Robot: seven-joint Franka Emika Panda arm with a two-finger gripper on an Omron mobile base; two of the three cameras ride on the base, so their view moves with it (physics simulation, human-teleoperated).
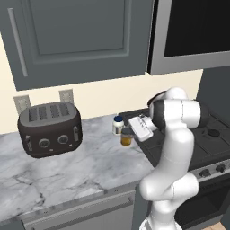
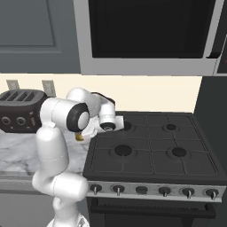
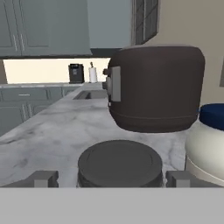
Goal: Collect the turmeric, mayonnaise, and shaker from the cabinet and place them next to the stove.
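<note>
The turmeric (image 1: 126,140), an amber jar with a dark lid (image 3: 119,164), stands on the marble counter just left of the stove (image 1: 211,134). My gripper (image 1: 128,133) reaches level toward it and is open. In the hand view its fingertips (image 3: 46,178) stand on either side of the lid, apart from it. The mayonnaise (image 1: 118,125), white with a blue lid (image 3: 213,114), stands right beside the turmeric, toward the wall. The dark grey cabinet (image 1: 76,40) hangs above the counter. The shaker is out of view.
A black four-slot toaster (image 1: 49,129) sits on the counter to the left of the jars, and fills the middle of the hand view (image 3: 155,87). The black cooktop (image 2: 150,150) lies to the right, under a microwave (image 2: 146,35). The counter's front edge is near.
</note>
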